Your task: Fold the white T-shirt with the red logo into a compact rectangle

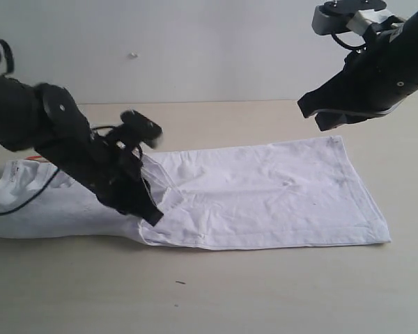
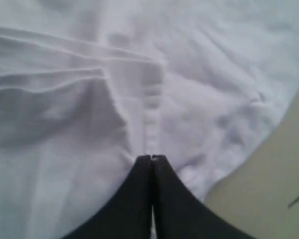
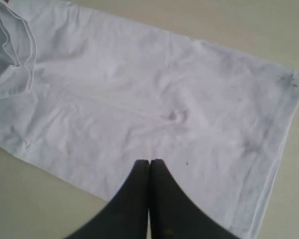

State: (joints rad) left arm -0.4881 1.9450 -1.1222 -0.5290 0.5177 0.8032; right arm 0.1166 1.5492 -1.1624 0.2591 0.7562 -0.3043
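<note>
The white T-shirt (image 1: 265, 195) lies flat and wrinkled along the table, with its collar (image 3: 15, 55) at the left end and its hem at the right. The red logo is mostly hidden. My left gripper (image 1: 152, 214) is down on the shirt's near edge left of the middle. Its jaws (image 2: 152, 157) are nearly shut, and a folded hem of the shirt's fabric (image 2: 149, 99) runs right into the tips. My right gripper (image 1: 312, 111) hangs in the air above the far right part of the shirt. It is shut (image 3: 149, 162) and holds nothing.
The beige table (image 1: 216, 292) shows bare in front of the shirt and to its right. A pale wall rises behind the table. A black cable (image 1: 21, 198) trails from the left arm over the shirt's collar end.
</note>
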